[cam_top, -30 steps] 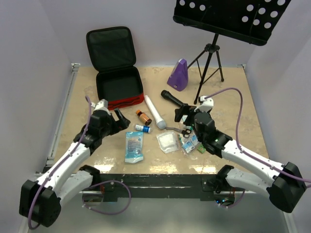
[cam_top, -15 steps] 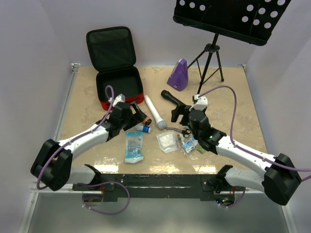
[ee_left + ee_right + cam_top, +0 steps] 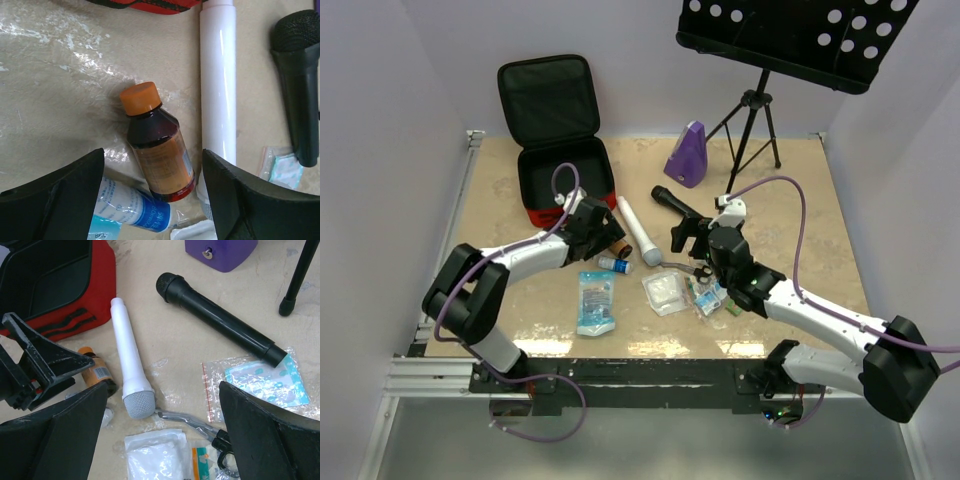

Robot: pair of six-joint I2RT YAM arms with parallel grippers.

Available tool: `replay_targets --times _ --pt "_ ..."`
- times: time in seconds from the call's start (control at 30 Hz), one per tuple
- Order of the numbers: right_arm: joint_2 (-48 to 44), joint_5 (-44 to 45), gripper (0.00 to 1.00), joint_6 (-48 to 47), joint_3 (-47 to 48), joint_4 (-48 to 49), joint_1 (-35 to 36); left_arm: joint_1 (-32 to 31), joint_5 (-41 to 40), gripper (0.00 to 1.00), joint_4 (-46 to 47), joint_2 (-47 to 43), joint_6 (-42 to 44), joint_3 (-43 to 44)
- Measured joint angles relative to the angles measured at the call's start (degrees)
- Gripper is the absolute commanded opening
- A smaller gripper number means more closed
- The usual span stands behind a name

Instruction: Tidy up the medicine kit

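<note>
The medicine kit (image 3: 576, 211) lies open with its lid standing up behind it and its black interior apparently bare, so packing looks barely begun; the step in hand seems to be the first pick. Just off the kit's near right corner an amber bottle (image 3: 156, 140) with an orange cap lies on its side, and the left gripper (image 3: 604, 234) hangs over it with jaws spread wide, one finger on either side and neither touching it. A blue-labelled bottle (image 3: 134, 209) lies against the amber one's base, on the side away from the kit. The next move likely calls for lowering and closing on the amber body without catching the blue one, then carrying it the short way back into the kit. The right gripper (image 3: 162, 407), farther to the right of the kit, is also open and empty, above the head of a white microphone (image 3: 127, 360). Compared with a second ago, the left arm has swung in from nearer its base to sit astride the bottle, while the right gripper has crept slightly toward the kit; the loose items have not moved.
</note>
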Motion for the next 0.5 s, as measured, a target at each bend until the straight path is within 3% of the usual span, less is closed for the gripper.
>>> replay_targets --times 0.33,0.5 --pt "0.02 -0.04 0.98 0.35 0.0 0.04 0.0 -0.07 -2.25 0.73 -3.04 4.76 0.2 2.91" --pt "0.15 -0.04 0.98 0.44 0.0 0.15 0.0 -0.11 -2.21 0.59 -3.02 6.6 0.83 3.93"
